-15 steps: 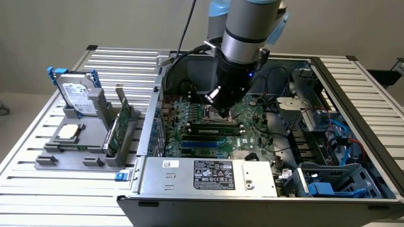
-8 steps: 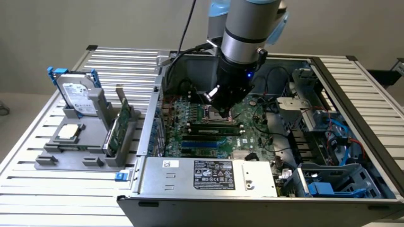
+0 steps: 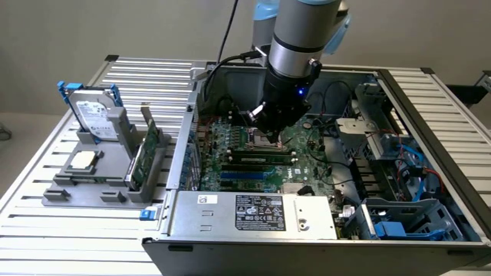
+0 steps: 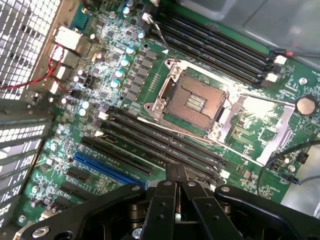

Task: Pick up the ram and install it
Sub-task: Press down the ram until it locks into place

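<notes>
The black metal tool (image 4: pixel 176 172) hangs over a dark-green motherboard (image 4: pixel 115 80) dotted with small silver capacitors. Just under the tool's tips run long black memory slots (image 4: pixel 165 142), and beside them lies a bright blue expansion slot (image 4: pixel 107 170). Beyond the slots sits a silver-framed processor socket (image 4: pixel 195 102) with a brownish-gold pin field. Away from the tool, on the pale grey slatted surface (image 3: pixel 46 218), a grey plastic holder (image 3: pixel 107 190) carries a silver hard drive with blue handles (image 3: pixel 96 118) and a green circuit card (image 3: pixel 146 152).

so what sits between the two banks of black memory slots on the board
The wrist view shows the open CPU socket in its metal frame between them: one slot bank runs beside the blue slot, the other slot bank beyond the socket.
</notes>
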Robot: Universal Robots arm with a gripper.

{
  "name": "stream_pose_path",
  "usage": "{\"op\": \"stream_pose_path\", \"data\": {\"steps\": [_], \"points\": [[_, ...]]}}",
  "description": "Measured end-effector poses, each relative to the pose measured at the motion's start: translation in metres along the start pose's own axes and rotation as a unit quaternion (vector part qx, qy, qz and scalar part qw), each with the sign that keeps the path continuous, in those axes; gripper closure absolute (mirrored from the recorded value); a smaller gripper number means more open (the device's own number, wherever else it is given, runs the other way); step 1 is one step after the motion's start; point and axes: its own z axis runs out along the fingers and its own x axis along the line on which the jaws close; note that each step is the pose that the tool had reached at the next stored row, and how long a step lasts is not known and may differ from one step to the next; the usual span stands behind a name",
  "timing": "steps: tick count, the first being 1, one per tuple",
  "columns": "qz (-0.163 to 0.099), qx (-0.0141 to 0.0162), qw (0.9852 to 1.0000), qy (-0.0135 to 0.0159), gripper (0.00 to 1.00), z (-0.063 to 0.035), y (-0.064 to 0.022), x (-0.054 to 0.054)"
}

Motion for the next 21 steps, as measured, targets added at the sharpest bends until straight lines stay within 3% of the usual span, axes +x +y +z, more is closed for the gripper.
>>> {"op": "stream_pose_path", "data": {"steps": [5, 10, 14, 21], "points": [[0.037, -0.0003, 0.9993, -0.0019, 0.89, 0.0, 0.0, 0.0], [0.074, -0.0003, 0.9973, -0.0038, 0.89, 0.0001, 0.0, 0.0], [0.101, 0.0001, 0.9948, -0.005, 0.89, 0.0, 0.0, 0.0], [0.147, 0.0006, 0.989, -0.0071, 0.89, 0.0, 0.0, 0.0]]}}
